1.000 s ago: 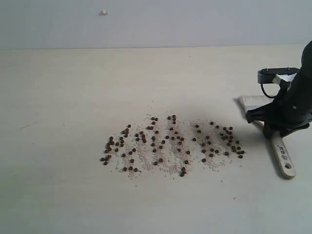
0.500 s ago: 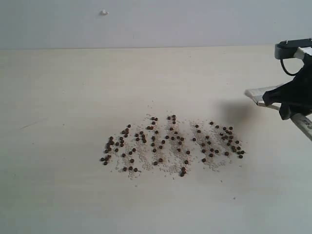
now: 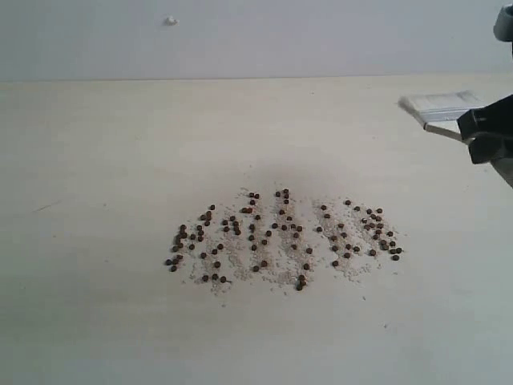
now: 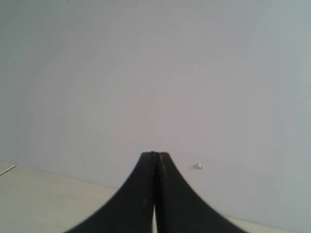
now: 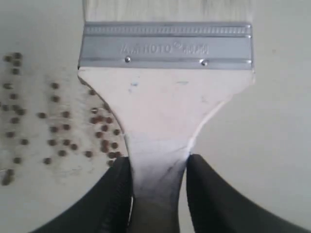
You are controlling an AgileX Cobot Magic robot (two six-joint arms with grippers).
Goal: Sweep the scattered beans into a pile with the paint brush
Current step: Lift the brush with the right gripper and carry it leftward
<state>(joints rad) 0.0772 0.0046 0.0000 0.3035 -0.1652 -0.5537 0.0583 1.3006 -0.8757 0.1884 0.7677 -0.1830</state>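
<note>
The paint brush [image 3: 441,107] has lifted off the table [image 3: 104,329], its handle clamped in the right gripper [image 5: 158,164], well apart from the beans [image 3: 280,239]; the left gripper [image 4: 154,160] has its jaws together.

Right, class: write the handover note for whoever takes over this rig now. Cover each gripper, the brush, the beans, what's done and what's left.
Left gripper: shut, holding nothing.
Right gripper: shut on the handle of the paint brush, which is held in the air to the right of the beans, bristles touching none of them.
Beans: scattered in a wide band in the middle of the table, mixed with fine whitish grains.
Done: brush picked up.
Left: lower the bristles to the table and sweep the beans into one pile.
</note>
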